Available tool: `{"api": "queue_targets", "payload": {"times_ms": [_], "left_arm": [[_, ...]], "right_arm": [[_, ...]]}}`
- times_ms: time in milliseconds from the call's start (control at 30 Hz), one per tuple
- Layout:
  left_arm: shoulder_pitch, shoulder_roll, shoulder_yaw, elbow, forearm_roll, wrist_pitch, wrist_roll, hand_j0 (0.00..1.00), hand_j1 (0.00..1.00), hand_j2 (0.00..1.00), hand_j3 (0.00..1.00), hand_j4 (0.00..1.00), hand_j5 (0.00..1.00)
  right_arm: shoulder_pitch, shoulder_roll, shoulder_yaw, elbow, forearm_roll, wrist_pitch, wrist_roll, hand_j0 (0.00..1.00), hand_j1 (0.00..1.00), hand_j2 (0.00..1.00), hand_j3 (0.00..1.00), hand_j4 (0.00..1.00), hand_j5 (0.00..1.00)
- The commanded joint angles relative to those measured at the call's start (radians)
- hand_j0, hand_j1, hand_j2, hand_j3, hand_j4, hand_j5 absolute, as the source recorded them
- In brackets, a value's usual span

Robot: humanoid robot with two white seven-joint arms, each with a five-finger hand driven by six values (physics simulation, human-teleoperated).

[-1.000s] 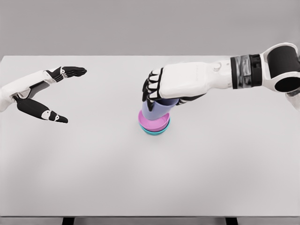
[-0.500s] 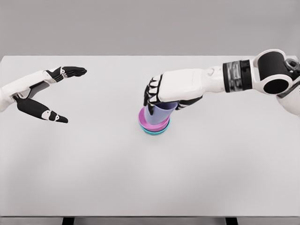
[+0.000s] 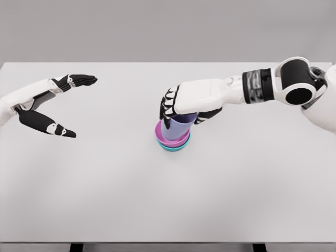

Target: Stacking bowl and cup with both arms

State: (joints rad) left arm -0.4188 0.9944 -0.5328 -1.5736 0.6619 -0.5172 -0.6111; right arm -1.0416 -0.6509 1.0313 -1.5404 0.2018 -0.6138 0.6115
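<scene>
Head view: I see my right hand (image 3: 181, 107) wrapped around the purple cup (image 3: 177, 127), which sits in the pink bowl (image 3: 169, 139) nested in a teal bowl (image 3: 173, 148) mid-tabletop (image 3: 236, 184). My left hand (image 3: 50, 105) hovers far left, fingers spread, empty.

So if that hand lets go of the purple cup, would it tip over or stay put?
Probably stay put. The smooth lilac-purple cup stands inside the shallow pink bowl, which is nested in a teal bowl, so the rims should steady it. It looks rigid and light, though, and the right hand gripping its top could nudge it while opening.
</scene>
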Motion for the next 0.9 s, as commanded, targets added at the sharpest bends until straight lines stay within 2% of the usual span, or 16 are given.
{"api": "queue_targets", "payload": {"times_ms": [0, 367, 400, 433, 467, 633, 800, 867], "left_arm": [[0.000, 0.001, 0.001, 0.000, 0.007, 0.002, 0.000, 1.00, 1.00, 1.00, 1.00, 1.00, 1.00], [0.000, 0.001, 0.001, 0.000, 0.008, 0.002, 0.000, 1.00, 1.00, 1.00, 1.00, 1.00, 1.00], [0.000, 0.001, 0.001, 0.000, 0.008, 0.002, 0.000, 1.00, 1.00, 1.00, 1.00, 1.00, 1.00], [0.000, 0.001, 0.001, -0.002, 0.008, 0.000, 0.000, 1.00, 1.00, 1.00, 1.00, 1.00, 1.00], [0.000, 0.001, 0.001, 0.000, 0.008, 0.002, 0.000, 1.00, 1.00, 1.00, 1.00, 1.00, 1.00], [0.000, 0.001, 0.001, -0.002, 0.008, 0.002, 0.000, 1.00, 1.00, 1.00, 1.00, 1.00, 1.00], [0.000, 0.001, 0.001, -0.002, 0.008, 0.002, 0.000, 1.00, 1.00, 1.00, 1.00, 1.00, 1.00], [0.000, 0.000, 0.001, 0.000, 0.008, 0.002, 0.000, 1.00, 1.00, 1.00, 1.00, 1.00, 1.00]], "right_arm": [[0.000, 0.004, 0.003, 0.008, 0.001, 0.003, -0.001, 0.59, 0.59, 0.59, 0.59, 0.59, 0.59], [-0.002, 0.028, 0.019, 0.040, 0.024, 0.003, -0.001, 0.63, 0.63, 0.63, 0.63, 0.63, 0.63], [-0.006, 0.028, 0.019, 0.040, 0.024, 0.003, -0.001, 0.67, 0.67, 0.67, 0.67, 0.67, 0.67], [-0.006, 0.028, 0.019, 0.039, 0.042, 0.003, -0.001, 0.92, 0.92, 0.92, 0.92, 0.92, 0.92], [-0.006, 0.028, 0.019, 0.036, 0.074, 0.003, -0.001, 1.00, 1.00, 1.00, 1.00, 1.00, 1.00], [-0.008, 0.027, 0.018, 0.026, 0.079, 0.003, -0.001, 1.00, 1.00, 1.00, 1.00, 1.00, 1.00], [-0.011, 0.013, 0.000, -0.026, 0.074, 0.003, -0.001, 1.00, 1.00, 1.00, 1.00, 1.00, 1.00], [-0.009, 0.005, -0.053, -0.076, 0.071, 0.003, -0.001, 1.00, 1.00, 1.00, 1.00, 1.00, 1.00]]}}
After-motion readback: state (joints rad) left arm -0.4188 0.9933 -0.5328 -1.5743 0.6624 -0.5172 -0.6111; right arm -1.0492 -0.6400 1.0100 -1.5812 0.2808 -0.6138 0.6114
